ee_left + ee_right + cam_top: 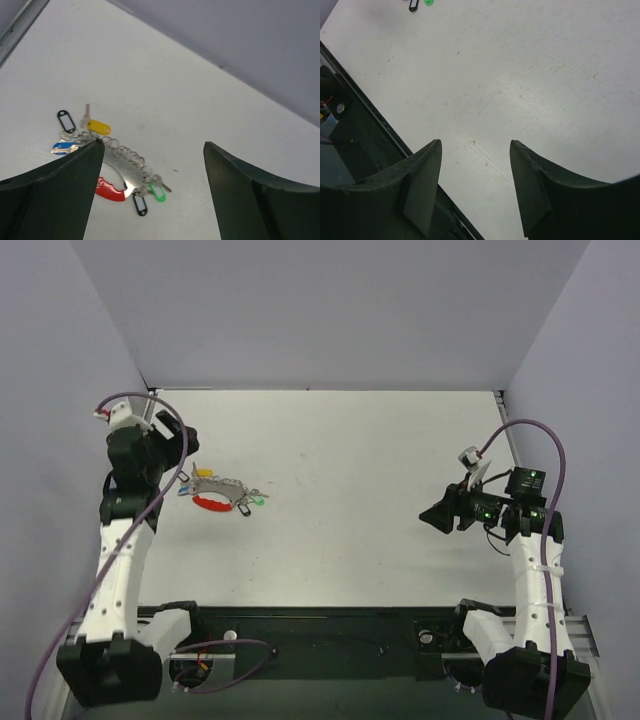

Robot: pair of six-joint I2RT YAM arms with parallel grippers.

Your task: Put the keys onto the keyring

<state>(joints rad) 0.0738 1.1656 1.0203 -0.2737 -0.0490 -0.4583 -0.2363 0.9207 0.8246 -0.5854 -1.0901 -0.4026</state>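
Note:
The keyring [126, 152] lies on the white table as a silvery chain joined to a flat silver and red piece [113, 190]. Keys cluster at both its ends: a yellow one [98, 126], a black one [65, 121] and a blue one [62, 148] at one end, a green one [158, 194] and another black one [140, 205] at the other. From above the bunch [222, 494] sits at the left. My left gripper [154, 144] [188, 448] hangs open just behind it, holding nothing. My right gripper [475, 142] [432, 517] stands open and bare far to the right.
Grey walls close the table [360, 460] in at the back and both sides. A black rail [330, 635] runs along the near edge, seen also under the right fingers [365, 145]. Purple cables [545, 455] loop off both arms.

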